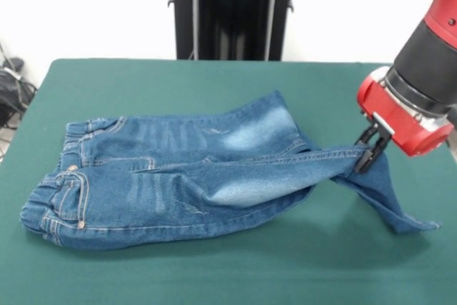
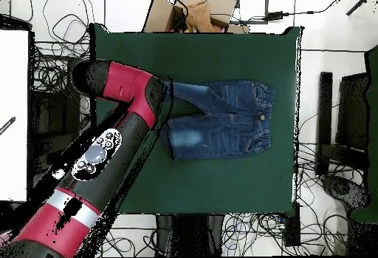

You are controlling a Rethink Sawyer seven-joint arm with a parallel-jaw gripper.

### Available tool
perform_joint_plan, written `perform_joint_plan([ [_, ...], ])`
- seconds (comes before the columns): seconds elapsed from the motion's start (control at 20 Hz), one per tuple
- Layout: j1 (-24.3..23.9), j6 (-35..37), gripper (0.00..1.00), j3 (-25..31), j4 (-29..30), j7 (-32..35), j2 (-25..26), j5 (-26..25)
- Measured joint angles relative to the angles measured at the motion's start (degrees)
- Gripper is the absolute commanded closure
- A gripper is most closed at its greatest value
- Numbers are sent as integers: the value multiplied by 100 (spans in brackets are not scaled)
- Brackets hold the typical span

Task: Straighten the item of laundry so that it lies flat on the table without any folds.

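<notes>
Risk, as judged from this moment: the gripper point(image 1: 371, 149) has one trouser leg by a narrow pinch of its seam edge. If the pull runs on outward, the whole pair of jeans point(image 1: 178, 176) may slide across the table point(image 1: 214, 76) instead of unfolding, since nothing pins the waistband. If the denim slips out early, the leg could drop back twisted. The cuff hanging below the gripper is turned under itself; laying it down as it is would likely leave a fold there.

End effector: black fingers pressed together on the denim of that leg, which is lifted off the cloth and drawn taut between the gripper and the body of the jeans. The cuff end droops past the gripper and touches the table.

Jeans lie away from the gripper, waistband at the far end from it, second leg beside the raised one, folded under at about the knee. Overhead view: arm point(image 2: 111, 144) covers the gripper.
</notes>
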Motion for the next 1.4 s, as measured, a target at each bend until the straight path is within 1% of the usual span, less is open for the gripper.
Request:
perform_joint_plan([
  [0.5,-1,92,100,0,-92,144,28,-5],
  [0.95,-6,372,100,-1,-418,370,50,-15],
  [1.4,-7,390,100,-1,-522,425,51,-31],
])
